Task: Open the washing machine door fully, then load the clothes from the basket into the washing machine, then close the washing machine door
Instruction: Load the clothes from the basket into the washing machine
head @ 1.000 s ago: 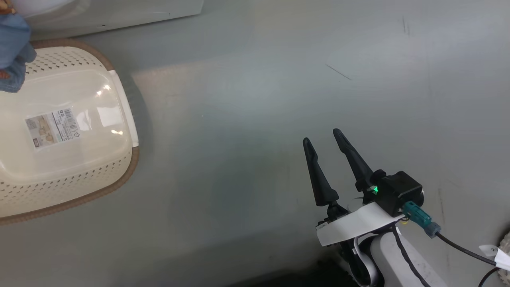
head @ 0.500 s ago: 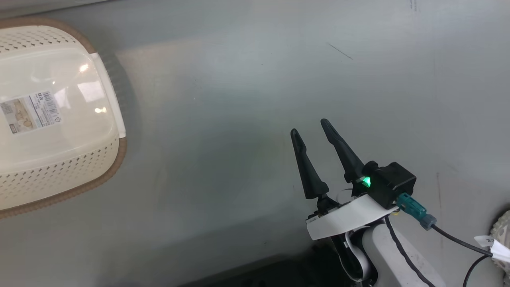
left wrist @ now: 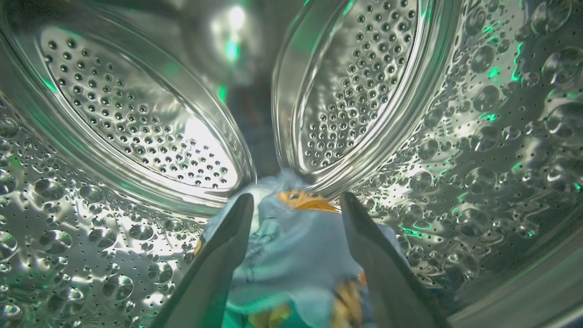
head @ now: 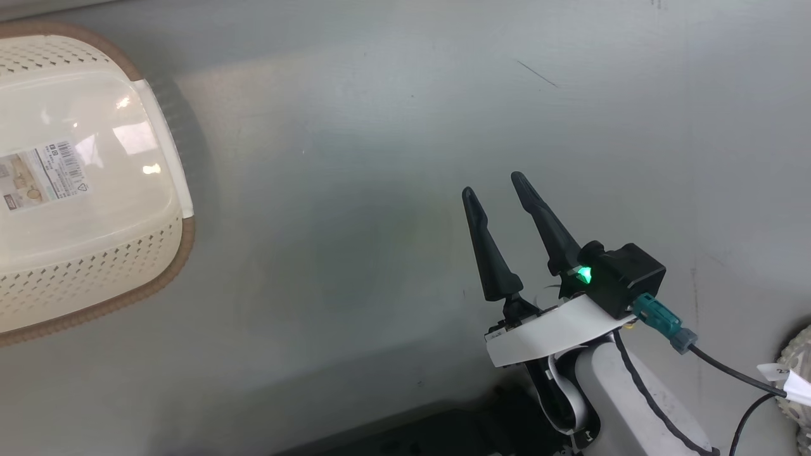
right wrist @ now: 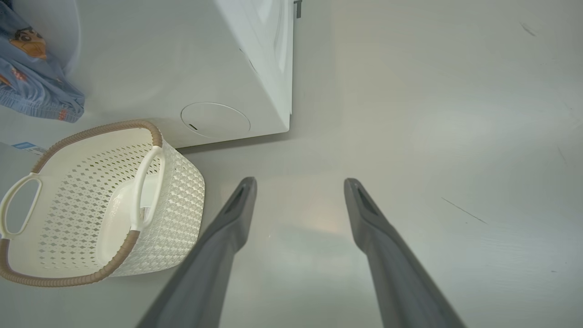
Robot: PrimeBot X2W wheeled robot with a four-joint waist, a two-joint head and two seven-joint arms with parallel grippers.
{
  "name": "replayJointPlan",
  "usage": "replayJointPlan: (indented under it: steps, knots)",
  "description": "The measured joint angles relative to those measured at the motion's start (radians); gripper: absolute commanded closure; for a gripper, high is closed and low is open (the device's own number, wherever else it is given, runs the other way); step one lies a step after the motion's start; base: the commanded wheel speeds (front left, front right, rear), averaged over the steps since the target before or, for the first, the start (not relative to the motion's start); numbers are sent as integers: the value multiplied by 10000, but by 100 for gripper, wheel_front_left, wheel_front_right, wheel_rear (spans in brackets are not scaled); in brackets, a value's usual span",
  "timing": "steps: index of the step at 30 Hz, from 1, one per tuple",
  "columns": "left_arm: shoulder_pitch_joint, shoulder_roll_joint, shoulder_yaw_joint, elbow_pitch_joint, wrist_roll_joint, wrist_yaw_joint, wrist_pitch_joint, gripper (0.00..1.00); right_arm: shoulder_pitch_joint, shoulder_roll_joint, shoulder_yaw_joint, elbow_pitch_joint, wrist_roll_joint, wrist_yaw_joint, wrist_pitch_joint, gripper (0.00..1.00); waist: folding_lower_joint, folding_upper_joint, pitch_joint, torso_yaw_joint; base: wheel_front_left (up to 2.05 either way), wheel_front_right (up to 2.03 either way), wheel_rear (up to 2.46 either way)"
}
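While clothes point(left wrist: 296, 255) are lodged in the drum point(left wrist: 136, 114), left gripper point(left wrist: 296, 200) is found spread astride them | right gripper point(head: 493, 185) is found spread, empty | fabric is judged soft, limp | bunched fold is advised for gripping.

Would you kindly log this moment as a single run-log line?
left gripper: open inside washing machine, clothes between fingers | right gripper: open, empty, above floor | basket: empty
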Motion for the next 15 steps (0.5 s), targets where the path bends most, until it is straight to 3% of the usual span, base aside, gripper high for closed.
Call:
replayJointPlan:
  steps: [15]
  knots:
    - [600,-393,-481,1133,-100,0,-1018,0,-290,-4,-596,157,63,-100,0,0,-1,0,-487,378,0,0,0]
